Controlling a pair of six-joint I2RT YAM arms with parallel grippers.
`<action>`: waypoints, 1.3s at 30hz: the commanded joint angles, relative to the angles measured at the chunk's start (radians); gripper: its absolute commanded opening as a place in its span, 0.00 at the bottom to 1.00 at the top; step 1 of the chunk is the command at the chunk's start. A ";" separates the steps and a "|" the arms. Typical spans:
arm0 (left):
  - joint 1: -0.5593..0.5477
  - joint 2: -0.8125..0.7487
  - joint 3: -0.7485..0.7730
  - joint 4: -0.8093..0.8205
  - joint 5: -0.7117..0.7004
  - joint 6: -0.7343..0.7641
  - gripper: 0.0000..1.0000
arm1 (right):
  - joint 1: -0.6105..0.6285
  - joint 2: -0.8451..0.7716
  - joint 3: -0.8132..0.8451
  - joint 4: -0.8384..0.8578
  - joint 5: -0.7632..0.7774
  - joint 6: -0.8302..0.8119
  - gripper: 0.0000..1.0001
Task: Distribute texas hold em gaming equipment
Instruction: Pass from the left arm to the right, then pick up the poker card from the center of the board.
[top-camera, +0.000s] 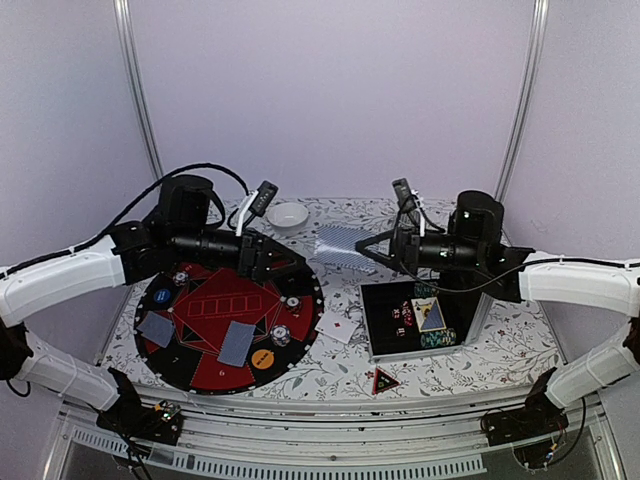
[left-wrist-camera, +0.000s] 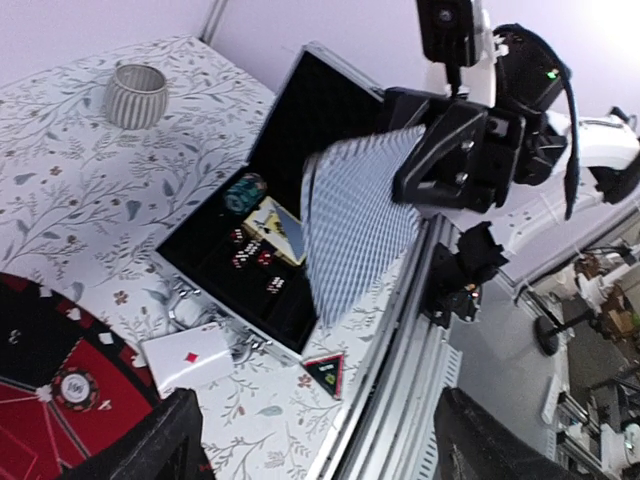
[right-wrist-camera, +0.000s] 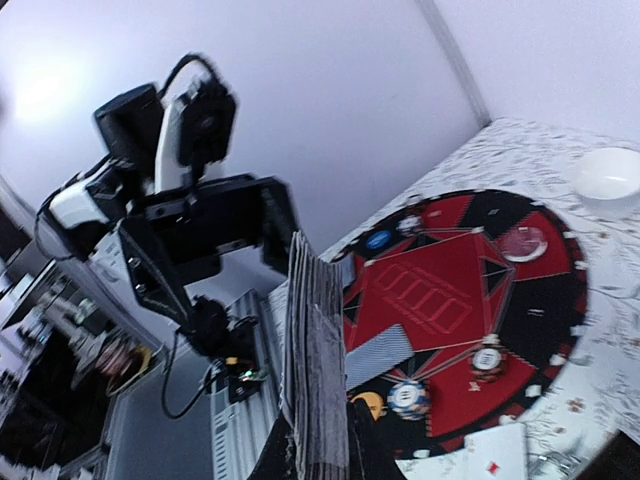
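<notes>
1. Dealing seems to be the step in hand. The right gripper (left-wrist-camera: 415, 175) pinches the deck of cards (left-wrist-camera: 355, 225) on edge, in the air between the arms.
2. The left gripper (top-camera: 285, 262) is spread and empty, over the round mat (top-camera: 200, 375), facing the deck.
3. The next move probably calls for peeling off one card only.

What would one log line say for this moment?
left gripper open | right gripper shut on card deck | deck mid-air between arms

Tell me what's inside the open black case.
The black case holds teal poker chips, a yellow-blue card and small red dice-like pieces. From the left wrist, the card deck in the right gripper covers its right side.
</notes>
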 joint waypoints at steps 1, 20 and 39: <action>-0.015 0.052 0.074 -0.214 -0.222 0.047 0.80 | -0.106 -0.160 -0.061 -0.181 0.132 -0.016 0.02; -0.025 0.804 0.458 -0.372 -0.079 0.030 0.56 | -0.159 -0.398 -0.182 -0.352 0.155 -0.189 0.02; -0.030 0.911 0.516 -0.444 -0.093 0.040 0.58 | -0.160 -0.404 -0.199 -0.358 0.069 -0.237 0.02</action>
